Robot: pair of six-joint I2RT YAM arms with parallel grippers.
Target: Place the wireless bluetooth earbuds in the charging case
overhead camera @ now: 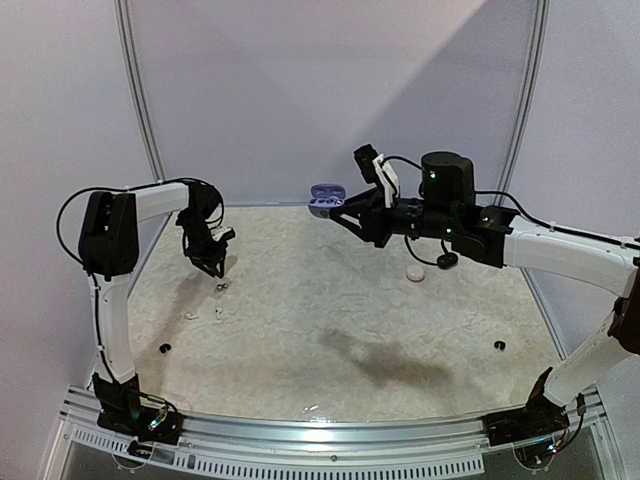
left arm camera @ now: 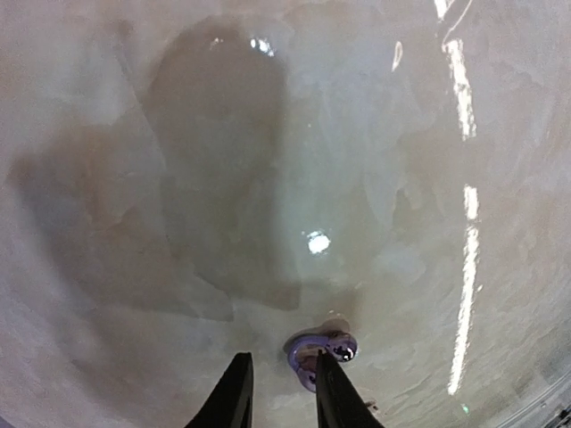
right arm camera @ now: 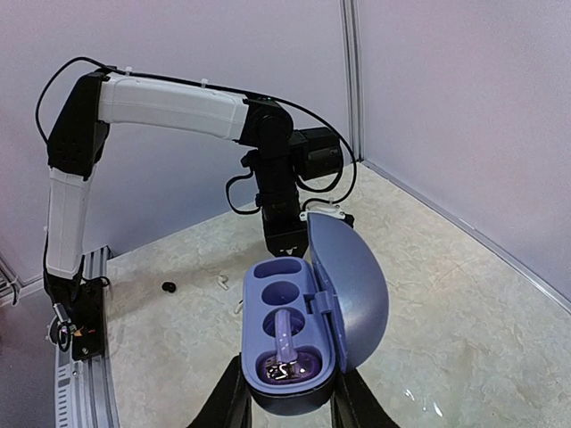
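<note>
My right gripper (right arm camera: pixel 291 403) is shut on a purple charging case (right arm camera: pixel 294 308), held up in the air with its lid swung open. One purple earbud (right arm camera: pixel 285 352) sits in the near slot and the far slot is empty. From above, the case (overhead camera: pixel 327 196) hangs over the back middle of the table. A second purple earbud (left arm camera: pixel 323 348) lies on the table at the tip of my left gripper's right finger (left arm camera: pixel 335 397), partly hidden by it. My left gripper (left arm camera: pixel 281 361) hovers just above the table, its jaws a narrow gap apart with nothing between them. From above, that earbud (overhead camera: pixel 221 285) lies just below the left gripper (overhead camera: pixel 214 266).
Two small white earbuds (overhead camera: pixel 192 315) (overhead camera: pixel 218 313) lie near the left edge. A round white case (overhead camera: pixel 414 272) rests under the right arm. Small black things sit at the front left (overhead camera: pixel 165 348) and front right (overhead camera: pixel 499 346). Walls enclose the table.
</note>
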